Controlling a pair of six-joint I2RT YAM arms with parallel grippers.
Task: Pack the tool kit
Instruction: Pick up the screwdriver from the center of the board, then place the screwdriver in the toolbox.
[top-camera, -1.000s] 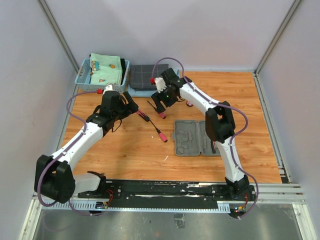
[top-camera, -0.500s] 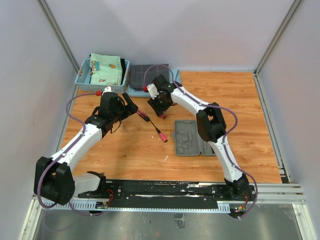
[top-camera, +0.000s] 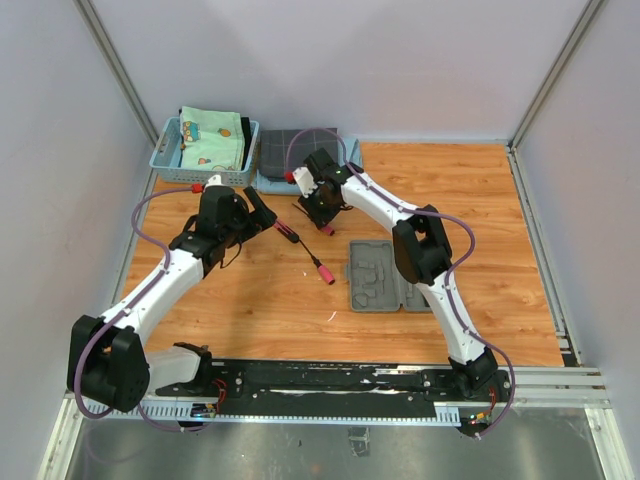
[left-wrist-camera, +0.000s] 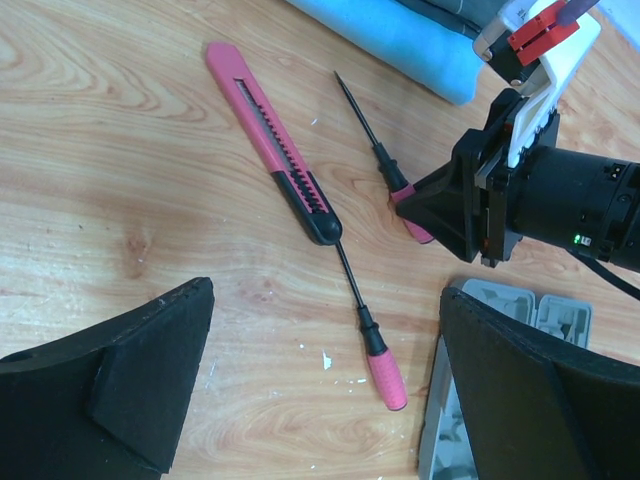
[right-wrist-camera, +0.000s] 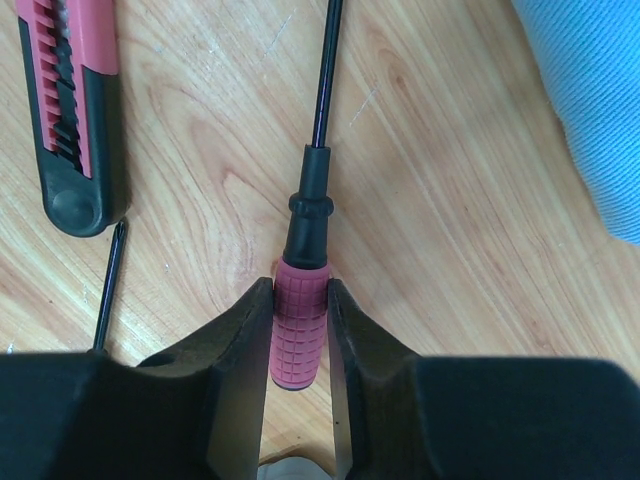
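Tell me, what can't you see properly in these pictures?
- Top view: the right arm covers part of the right half of the case.
- Right wrist view: fingers of the right gripper hide most of the other screwdriver.
- Left wrist view: the bottom edge and a finger of the left gripper cut off the case.

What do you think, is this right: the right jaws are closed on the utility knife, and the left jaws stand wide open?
Not quite. The right jaws are closed on the pink handle of a screwdriver, not the utility knife, which lies free beside it; the right wrist view shows this. The left jaws stand wide open.
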